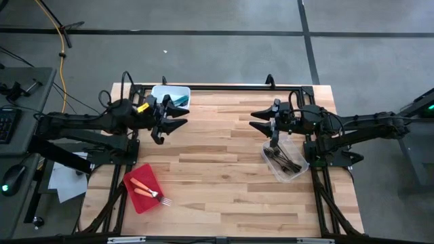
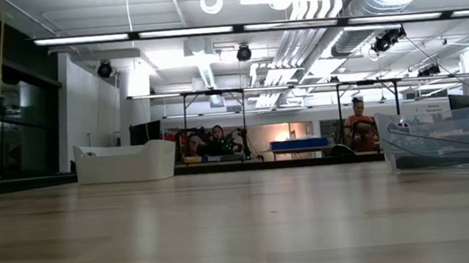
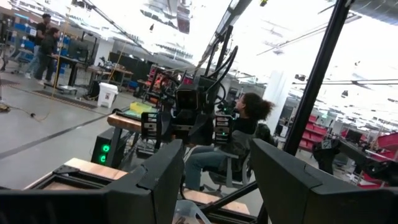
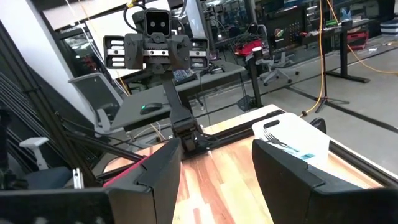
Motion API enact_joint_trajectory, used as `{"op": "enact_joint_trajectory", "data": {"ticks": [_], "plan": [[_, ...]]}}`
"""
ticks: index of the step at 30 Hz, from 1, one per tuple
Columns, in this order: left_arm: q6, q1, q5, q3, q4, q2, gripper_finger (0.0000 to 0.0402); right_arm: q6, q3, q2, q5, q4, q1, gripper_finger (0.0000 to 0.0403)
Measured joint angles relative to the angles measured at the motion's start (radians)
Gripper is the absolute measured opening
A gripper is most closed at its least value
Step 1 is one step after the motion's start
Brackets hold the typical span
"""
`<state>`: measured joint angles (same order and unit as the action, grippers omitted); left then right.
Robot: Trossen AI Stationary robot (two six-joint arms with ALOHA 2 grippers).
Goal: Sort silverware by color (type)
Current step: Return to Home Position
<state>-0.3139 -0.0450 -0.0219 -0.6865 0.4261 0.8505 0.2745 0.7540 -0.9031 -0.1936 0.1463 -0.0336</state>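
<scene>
Orange forks (image 1: 146, 190), red tray (image 1: 143, 173), white tub (image 1: 163, 90)

High view: overhead, straight down on the whole table (image 1: 224, 169). Low view: at table-top height, level across it into the room. Wrist views face each other over the table: past left gripper (image 3: 217, 146) to right arm (image 3: 193, 112), past right gripper (image 4: 216, 146) to left arm (image 4: 155, 43). White tub (image 1: 161, 93) shared by high, low, right wrist.

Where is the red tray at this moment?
In the high view, the red tray lies on the left side of the table near the picture's lower edge, with orange forks on it, apart from the left pincer.
</scene>
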Motion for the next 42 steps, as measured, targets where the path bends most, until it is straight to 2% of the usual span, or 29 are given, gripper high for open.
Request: {"op": "enact_joint_trajectory", "data": {"ticks": [30,35,38,42], "plan": [[-0.044,0.000,0.003,0.000,-0.003,-0.021,0.0179,0.014,0.000,0.000,-0.001,-0.015,0.000,0.0184],[-0.016,0.000,-0.061,0.001,-0.056,-0.061,0.0179,0.025,0.000,0.000,-0.001,-0.015,0.000,0.0184],[0.006,0.011,-0.075,0.041,-0.051,-0.097,0.0179,0.040,0.000,0.000,-0.001,-0.022,0.000,0.0184],[0.004,0.029,-0.010,0.180,0.066,-0.172,0.0179,0.042,0.000,0.000,-0.001,-0.046,0.000,0.0184]]}}
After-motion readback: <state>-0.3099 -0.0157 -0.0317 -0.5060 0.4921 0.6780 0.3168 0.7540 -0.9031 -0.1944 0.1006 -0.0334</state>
